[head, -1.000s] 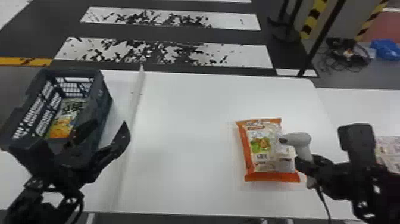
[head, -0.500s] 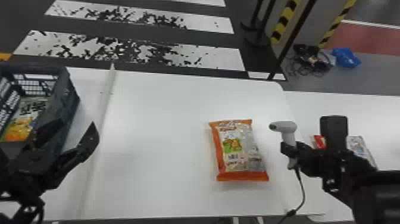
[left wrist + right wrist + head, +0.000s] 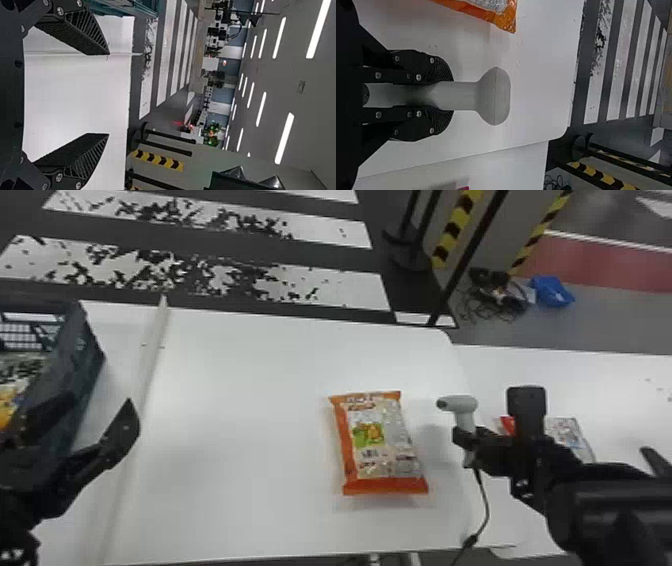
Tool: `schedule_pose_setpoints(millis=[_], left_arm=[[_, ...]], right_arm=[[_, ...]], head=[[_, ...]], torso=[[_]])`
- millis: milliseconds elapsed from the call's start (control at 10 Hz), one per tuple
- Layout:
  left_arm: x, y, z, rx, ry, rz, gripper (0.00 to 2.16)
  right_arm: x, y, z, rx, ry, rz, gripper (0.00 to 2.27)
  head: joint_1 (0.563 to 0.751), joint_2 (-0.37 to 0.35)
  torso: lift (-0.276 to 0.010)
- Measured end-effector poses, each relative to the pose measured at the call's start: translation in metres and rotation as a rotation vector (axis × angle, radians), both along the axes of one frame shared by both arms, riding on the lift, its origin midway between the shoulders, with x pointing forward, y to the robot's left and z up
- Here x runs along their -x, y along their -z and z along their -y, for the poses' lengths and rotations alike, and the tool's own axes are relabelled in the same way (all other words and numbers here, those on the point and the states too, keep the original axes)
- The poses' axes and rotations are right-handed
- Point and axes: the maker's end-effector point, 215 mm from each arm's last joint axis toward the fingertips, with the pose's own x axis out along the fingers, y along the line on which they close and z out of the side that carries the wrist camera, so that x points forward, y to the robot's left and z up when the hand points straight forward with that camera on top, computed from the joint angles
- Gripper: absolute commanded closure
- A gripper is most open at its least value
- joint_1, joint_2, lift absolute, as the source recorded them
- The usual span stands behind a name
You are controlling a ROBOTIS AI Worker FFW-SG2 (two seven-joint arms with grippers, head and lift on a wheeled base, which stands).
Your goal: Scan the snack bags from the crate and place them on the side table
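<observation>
Holding the white scanner (image 3: pixel 457 404) in the right gripper (image 3: pixel 469 438), fingers clamped on its handle.
Left gripper (image 3: pixel 97 406) is wide open near the crate (image 3: pixel 86 355), orange snack bag (image 3: pixel 382 440) is lying on the main table (image 3: pixel 240 415), another pack (image 3: pixel 570 434) is on the side table (image 3: pixel 620 390), and way back there's some blue thing (image 3: pixel 551 291) plus cables (image 3: pixel 492 302) on the floor.

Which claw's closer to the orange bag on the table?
Right. The right claw holds the scanner right of the bag; the left claw is well left, by the crate.

Brt ceiling lights (image 3: pixel 284 138), soft shadows on tbl (image 3: pixel 240 415).
</observation>
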Motion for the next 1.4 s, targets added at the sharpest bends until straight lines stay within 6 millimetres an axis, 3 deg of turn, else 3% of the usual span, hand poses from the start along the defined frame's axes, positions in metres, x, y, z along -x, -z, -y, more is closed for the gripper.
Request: schedule_pose_setpoints(millis=[400,600,700,900,1000,1200,1400], left_arm=[[0.002,-0.006,0.002,-0.003,0.005,0.006,0.16],[0.004,-0.007,0.003,-0.004,0.007,0.007,0.16],[0.005,-0.007,0.003,-0.004,0.007,0.006,0.16],[0.007,-0.007,0.003,-0.004,0.008,0.006,0.16],[0.007,-0.007,0.003,-0.004,0.008,0.005,0.16],[0.009,-0.007,0.004,-0.004,0.009,0.004,0.16],[0.01,-0.007,0.004,-0.003,0.009,0.005,0.16]], right_arm=[[-0.002,0.019,0.003,0.004,-0.011,-0.024,2.13],[0.0,0.025,-0.001,0.004,-0.018,-0.037,1.76],[0.002,0.028,-0.002,0.003,-0.02,-0.042,1.44],[0.005,0.031,-0.004,-0.007,-0.019,-0.049,0.49],[0.007,0.032,-0.003,-0.011,-0.014,-0.05,0.29],[0.009,0.025,0.003,-0.012,-0.001,-0.037,0.17],[0.014,0.002,0.007,-0.04,0.013,0.011,0.17]], head=[[0.695,-0.248],[0.695,-0.246],[0.695,-0.245],[0.695,-0.244],[0.695,-0.247],[0.695,-0.254],[0.695,-0.263]], torso=[[-0.081],[-0.081],[-0.081],[-0.081],[-0.081],[-0.081],[-0.081]])
